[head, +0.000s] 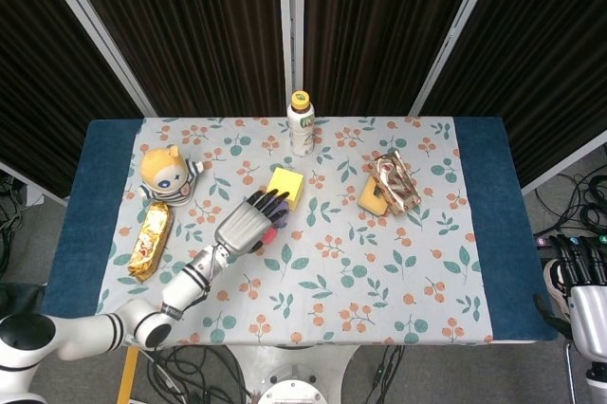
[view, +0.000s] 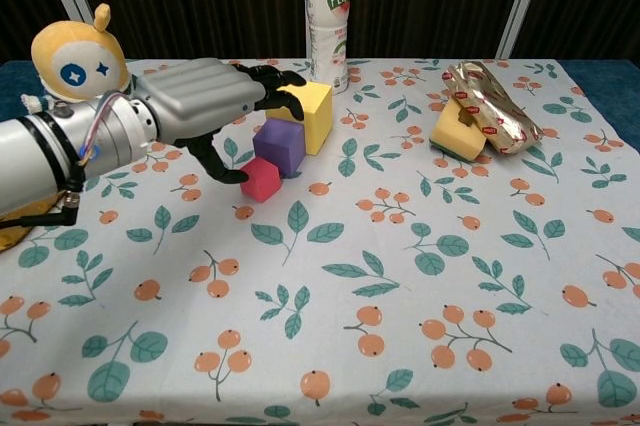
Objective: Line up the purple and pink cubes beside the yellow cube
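The yellow cube (view: 310, 114) (head: 285, 186) stands on the floral cloth in front of the bottle. The purple cube (view: 280, 146) sits against its near-left side, and the pink cube (view: 261, 179) lies at the purple one's near-left corner, so the three form a diagonal row. My left hand (view: 200, 106) (head: 245, 227) hovers over the row with its fingers spread above the purple and yellow cubes. Its thumb hangs down just left of the pink cube and grips nothing. In the head view the hand hides most of the purple cube (head: 283, 225) and pink cube (head: 269, 237). My right hand (head: 580, 281) rests off the table at the far right, holding nothing.
A drink bottle (view: 327, 16) stands behind the yellow cube. A plush doll (view: 78, 58) and a gold snack packet (head: 150, 238) lie at the left. A yellow sponge under a gold wrapped item (view: 480, 121) sits at the right. The table's blue edge (head: 488, 224) borders the cloth.
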Controlling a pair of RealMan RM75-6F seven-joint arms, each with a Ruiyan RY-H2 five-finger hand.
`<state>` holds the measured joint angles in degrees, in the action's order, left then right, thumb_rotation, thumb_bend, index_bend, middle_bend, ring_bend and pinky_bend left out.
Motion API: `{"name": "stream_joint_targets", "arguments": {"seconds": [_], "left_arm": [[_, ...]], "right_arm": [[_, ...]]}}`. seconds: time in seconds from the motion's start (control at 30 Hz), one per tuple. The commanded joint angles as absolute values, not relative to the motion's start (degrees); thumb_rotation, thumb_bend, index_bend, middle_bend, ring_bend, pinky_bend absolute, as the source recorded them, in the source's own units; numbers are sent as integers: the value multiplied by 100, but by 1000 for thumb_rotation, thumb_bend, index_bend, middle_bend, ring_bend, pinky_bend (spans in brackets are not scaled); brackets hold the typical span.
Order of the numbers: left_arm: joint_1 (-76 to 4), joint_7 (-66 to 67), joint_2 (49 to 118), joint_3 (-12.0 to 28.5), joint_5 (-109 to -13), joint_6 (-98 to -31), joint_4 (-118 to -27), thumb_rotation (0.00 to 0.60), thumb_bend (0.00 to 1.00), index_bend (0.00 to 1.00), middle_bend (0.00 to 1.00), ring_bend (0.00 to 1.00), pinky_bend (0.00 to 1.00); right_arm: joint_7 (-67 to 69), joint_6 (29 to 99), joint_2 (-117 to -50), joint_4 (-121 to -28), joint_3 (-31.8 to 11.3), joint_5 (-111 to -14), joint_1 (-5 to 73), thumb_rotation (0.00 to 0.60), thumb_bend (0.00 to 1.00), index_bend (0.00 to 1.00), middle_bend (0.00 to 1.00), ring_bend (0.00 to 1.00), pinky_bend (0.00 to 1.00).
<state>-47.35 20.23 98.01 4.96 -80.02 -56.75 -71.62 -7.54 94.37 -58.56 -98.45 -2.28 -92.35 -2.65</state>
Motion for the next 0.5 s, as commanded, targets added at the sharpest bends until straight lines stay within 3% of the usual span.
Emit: {"name": "stream_joint_targets", "arguments": {"seconds": [0.03,0.17,0.5], "left_arm": [[-4540,1670,9858,268,-8601,-6263,-6861,600,137,128,4,3,164],[-4520,1493,10139,145,-8949,-6509,-6301,600,9,77,0,2,164],[-4721,1557,10760,188,-9197,-6479,-5327,600,0,72,0,1,164]], "right_arm": [[-747,9433,-5861,-9839,-228,-9244,-261,600,164,58,90,0,121],[-766,9416,-5867,-9846,-226,-9272,-244,600,164,58,90,0,121],[-831,9457,-5845,-9899,-227,-9253,-283,600,164,58,80,0,121]]}}
